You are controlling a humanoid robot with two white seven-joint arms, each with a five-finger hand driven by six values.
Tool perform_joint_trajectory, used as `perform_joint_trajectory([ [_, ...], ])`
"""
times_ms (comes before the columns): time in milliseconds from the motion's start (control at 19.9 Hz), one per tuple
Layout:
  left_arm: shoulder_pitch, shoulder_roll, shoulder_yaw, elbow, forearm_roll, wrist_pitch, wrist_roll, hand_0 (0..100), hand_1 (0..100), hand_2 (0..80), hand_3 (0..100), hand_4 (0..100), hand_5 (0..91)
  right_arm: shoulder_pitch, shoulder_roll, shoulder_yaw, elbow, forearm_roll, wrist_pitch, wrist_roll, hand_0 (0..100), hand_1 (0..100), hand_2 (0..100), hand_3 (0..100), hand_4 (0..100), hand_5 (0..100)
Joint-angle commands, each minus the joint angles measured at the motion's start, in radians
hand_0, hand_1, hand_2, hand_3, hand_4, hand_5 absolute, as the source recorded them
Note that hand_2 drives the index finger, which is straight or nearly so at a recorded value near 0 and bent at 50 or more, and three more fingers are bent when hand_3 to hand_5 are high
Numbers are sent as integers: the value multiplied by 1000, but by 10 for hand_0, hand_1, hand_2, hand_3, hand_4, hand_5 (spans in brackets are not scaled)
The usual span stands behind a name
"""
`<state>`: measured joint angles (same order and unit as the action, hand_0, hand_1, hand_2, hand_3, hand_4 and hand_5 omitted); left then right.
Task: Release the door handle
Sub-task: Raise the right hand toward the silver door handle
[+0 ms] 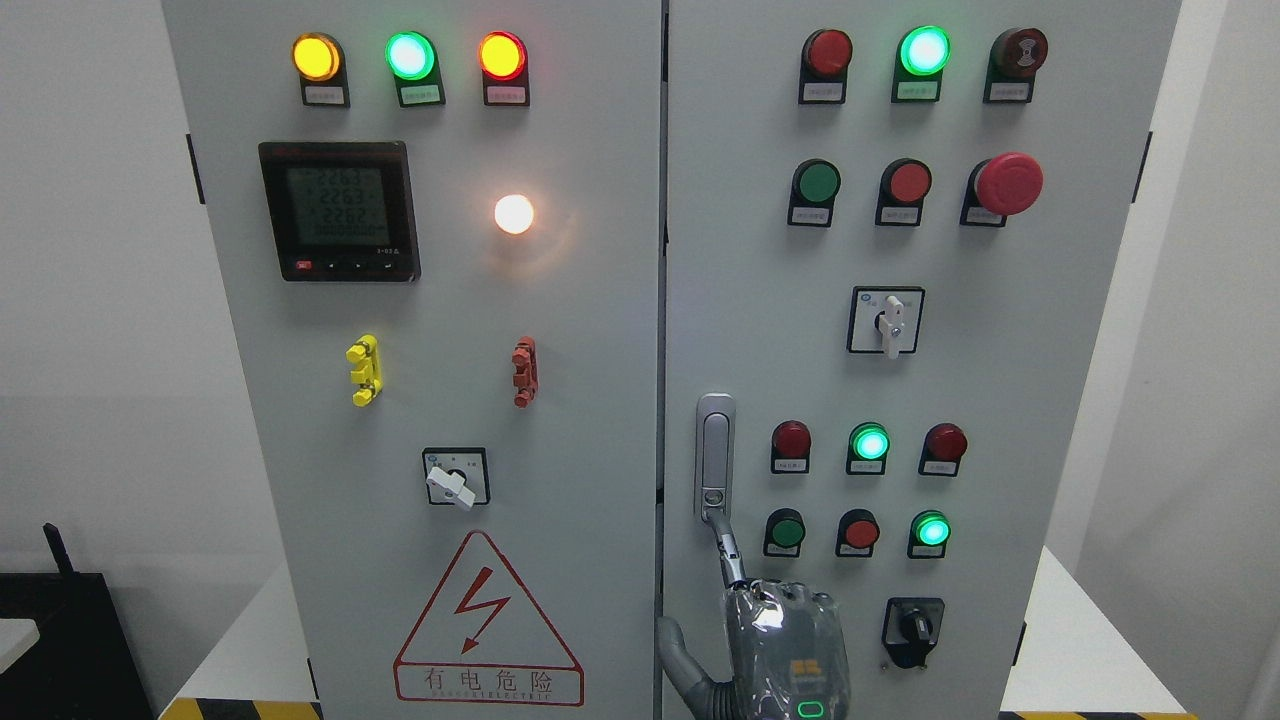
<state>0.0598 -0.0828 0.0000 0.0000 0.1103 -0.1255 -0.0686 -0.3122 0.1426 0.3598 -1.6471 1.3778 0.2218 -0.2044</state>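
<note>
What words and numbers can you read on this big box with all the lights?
"有电危险": red warning triangle with lightning bolt, left door.
"2263", "2263", "2262": meter screen, roughly; blurry.
Line under the Chinese words: too blurred.
Small labels under lights and buttons: too small.

Bare panel left of door handle point(714, 455); indicator buttons point(868, 443) crowd right; hand point(785, 640) occupies space below.

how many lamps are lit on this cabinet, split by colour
green lamps: 4
yellow lamp: 1
red lamp: 1
white lamp: 1
total lit: 7
</note>
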Motion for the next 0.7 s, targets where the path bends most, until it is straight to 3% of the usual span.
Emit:
perform_joint_trajectory([
  [0,0,0,-12,-15,0,0,0,120,389,0,0,0,0,-1,0,-4,7,0,1,10,344,367,99,1000,1000,999],
  [652,0,0,-12,-15,0,0,0,120,389,0,0,0,0,7,0,-2,7,0,-1,8,343,361,108,1000,1000,997],
])
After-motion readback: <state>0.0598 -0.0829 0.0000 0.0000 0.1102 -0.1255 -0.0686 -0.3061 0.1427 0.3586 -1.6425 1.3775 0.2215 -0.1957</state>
